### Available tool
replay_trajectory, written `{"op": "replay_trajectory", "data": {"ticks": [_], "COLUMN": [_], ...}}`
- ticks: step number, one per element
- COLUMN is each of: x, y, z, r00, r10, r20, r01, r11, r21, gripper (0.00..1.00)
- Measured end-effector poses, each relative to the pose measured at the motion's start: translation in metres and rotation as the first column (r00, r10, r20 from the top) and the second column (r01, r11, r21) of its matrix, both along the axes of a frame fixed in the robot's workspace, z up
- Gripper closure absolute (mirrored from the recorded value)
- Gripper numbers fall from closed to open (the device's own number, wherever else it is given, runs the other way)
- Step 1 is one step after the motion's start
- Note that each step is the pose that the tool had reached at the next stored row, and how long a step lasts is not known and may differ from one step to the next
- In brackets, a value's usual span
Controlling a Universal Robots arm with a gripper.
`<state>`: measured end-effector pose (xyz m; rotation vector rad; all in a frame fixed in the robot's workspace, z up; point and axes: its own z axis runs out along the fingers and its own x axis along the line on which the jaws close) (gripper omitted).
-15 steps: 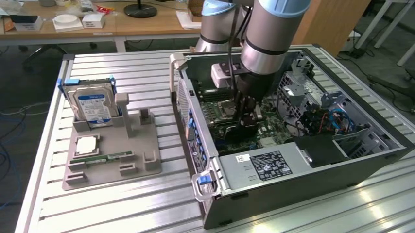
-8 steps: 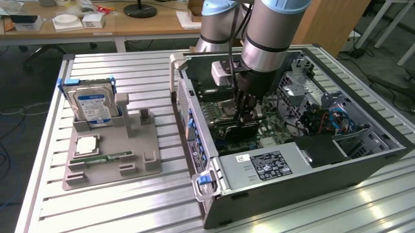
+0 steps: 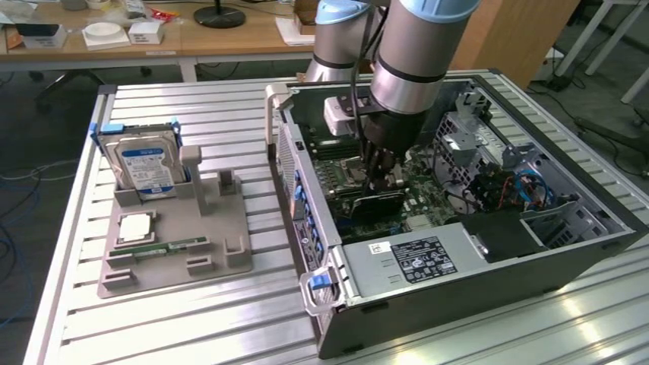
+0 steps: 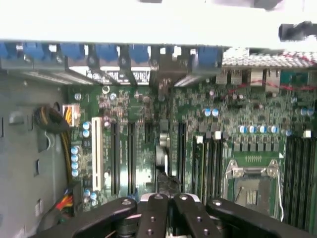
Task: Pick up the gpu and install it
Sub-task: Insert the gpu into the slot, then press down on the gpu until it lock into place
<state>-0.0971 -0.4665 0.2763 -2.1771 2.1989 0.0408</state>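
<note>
Down inside the open PC case [image 3: 476, 258], my end effector [image 3: 384, 186] is clamped on the gpu [image 3: 367, 205], holding it edge-down over the motherboard [image 4: 143, 144] slots. At nine o'clock of the case, on the counter [image 3: 203, 319], a gray holder [image 3: 218, 247] carries the hard drive [image 3: 144, 167].

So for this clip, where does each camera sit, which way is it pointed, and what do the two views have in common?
Exterior view: high, off the arm, looking down at the slatted metal table, the open black computer case and the grey-and-blue arm.
Wrist view: on the wrist, facing into the case at the green motherboard; the black gripper, shut on the thin dark gpu card, shows.
Shared: motherboard, gripper, card.
</note>
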Motion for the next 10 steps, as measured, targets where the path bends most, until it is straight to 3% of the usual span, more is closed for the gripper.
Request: {"op": "replay_trajectory", "data": {"ticks": [10], "x": [0.0001], "y": [0.0], "z": [0.0], "r00": [1.0], "r10": [0.002], "r20": [-0.0001], "r01": [-0.002], "r11": [1.0], "r21": [0.0], "gripper": [0.9]}}
